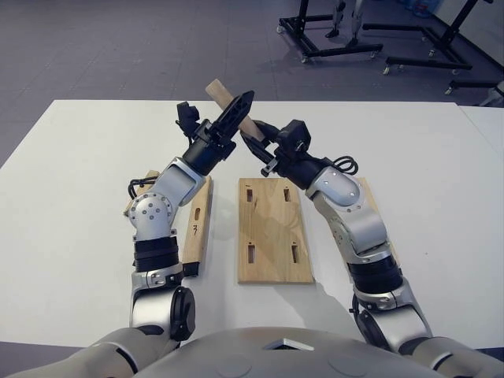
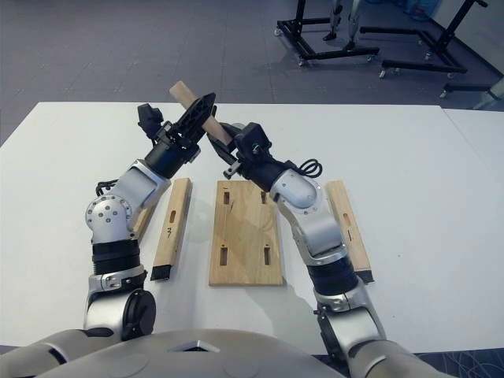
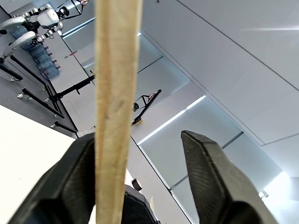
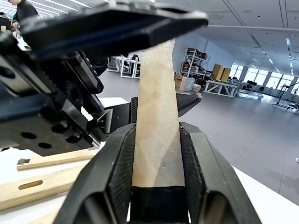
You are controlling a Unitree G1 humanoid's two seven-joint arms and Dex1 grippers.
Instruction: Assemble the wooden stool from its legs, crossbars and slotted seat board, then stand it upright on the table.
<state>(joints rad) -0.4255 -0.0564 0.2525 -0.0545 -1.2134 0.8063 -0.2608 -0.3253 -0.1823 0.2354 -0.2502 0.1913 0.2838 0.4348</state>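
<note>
A short wooden bar [image 1: 224,98] is held tilted in the air above the far end of the slotted seat board [image 1: 272,228]. My right gripper [image 4: 156,158] is shut on the bar's [image 4: 156,116] lower end. My left gripper [image 1: 239,110] straddles its upper part and stands open: the bar [image 3: 117,93] lies against one finger [image 3: 74,186], while the other finger [image 3: 215,186] stays clear of it. The seat board lies flat on the white table [image 1: 79,197], its four slots facing up.
A long slotted wooden leg [image 1: 197,224] lies left of the board, with another wooden piece [image 1: 142,185] partly hidden under my left arm. A second long leg [image 2: 346,224] lies right of the board. Black wheeled frames [image 1: 339,31] stand on the floor beyond the table.
</note>
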